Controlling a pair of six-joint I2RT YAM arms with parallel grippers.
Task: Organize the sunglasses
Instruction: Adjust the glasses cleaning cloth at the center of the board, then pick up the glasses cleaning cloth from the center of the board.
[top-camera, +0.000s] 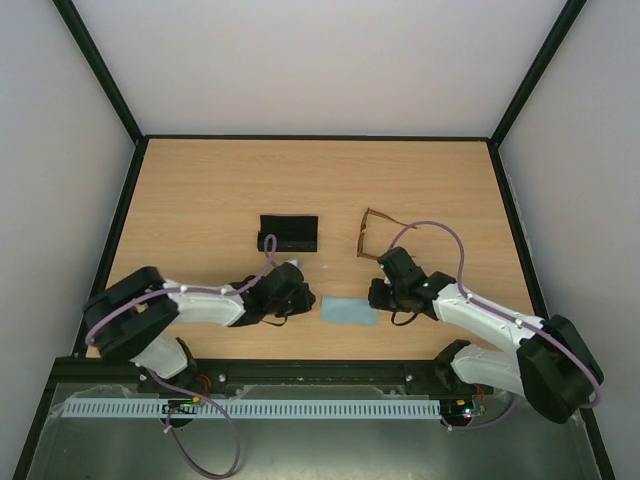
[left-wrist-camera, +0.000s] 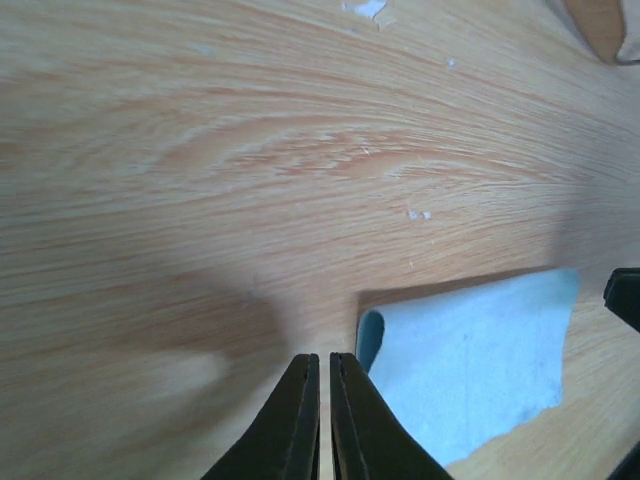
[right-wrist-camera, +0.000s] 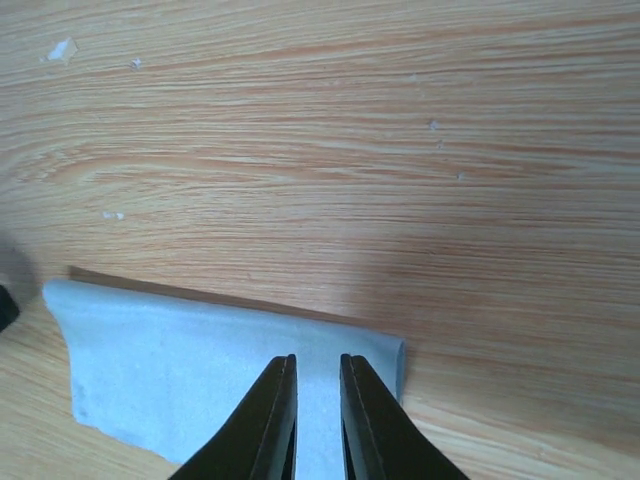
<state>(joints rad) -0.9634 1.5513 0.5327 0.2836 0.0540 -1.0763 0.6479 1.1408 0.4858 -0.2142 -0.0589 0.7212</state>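
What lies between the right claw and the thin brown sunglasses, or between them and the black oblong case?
Nothing visible. Only bare wooden table separates the right gripper from the thin brown sunglasses, and those from the black oblong case. The light blue rectangular cloth lies beneath the gripper, off both paths.

Desk: pale wood-grain surface, smooth, faint sheen, a few white flecks.
Cloth: light blue fabric, soft, matt, finely textured.
Fingers: black, smooth, slightly glossy, plastic-looking.
Case: black, matt.
Sunglasses: thin brown frame, translucent amber lenses; finish too small to tell.
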